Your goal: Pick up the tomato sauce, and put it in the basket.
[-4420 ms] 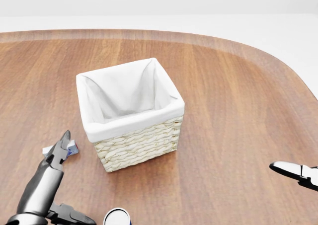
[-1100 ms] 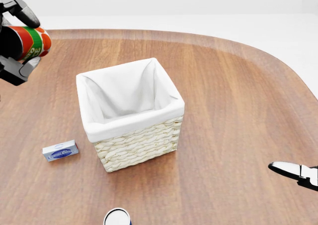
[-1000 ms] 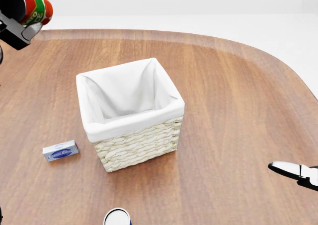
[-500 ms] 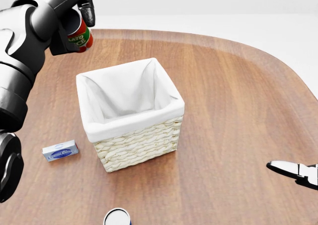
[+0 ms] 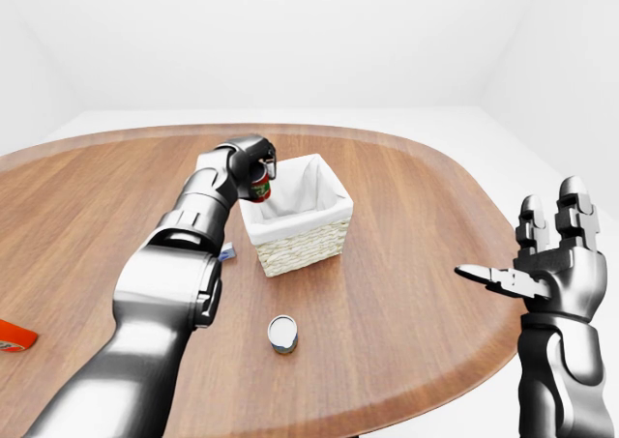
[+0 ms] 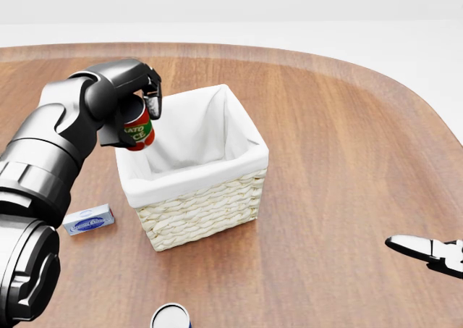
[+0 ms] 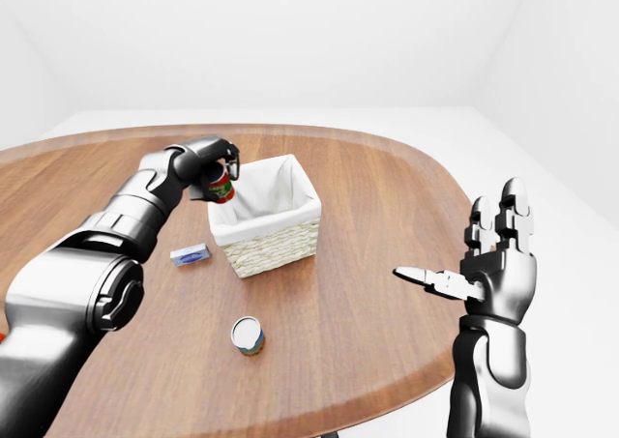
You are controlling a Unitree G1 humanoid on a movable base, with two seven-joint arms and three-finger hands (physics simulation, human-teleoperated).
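- One tomato sauce can [image 6: 137,130] sat clamped in the left robot hand [image 6: 127,95], above the basket [image 6: 189,164] rim's left edge.
- Right robot hand [image 7: 495,261] hung spread, fingers apart, off the desk [image 6: 347,147].

There is one wooden table [image 6: 347,125]. On it stands one wicker basket [image 6: 199,205] with a white lining. There are two cans: one tomato sauce can [image 6: 137,130] and one can with a silver top [image 7: 248,335]. There is one small blue box [image 6: 87,219], and one orange packet [image 5: 14,335] at the left edge. Two robot hands are visible, the left hand [image 6: 123,89] and the right hand [image 7: 493,264].
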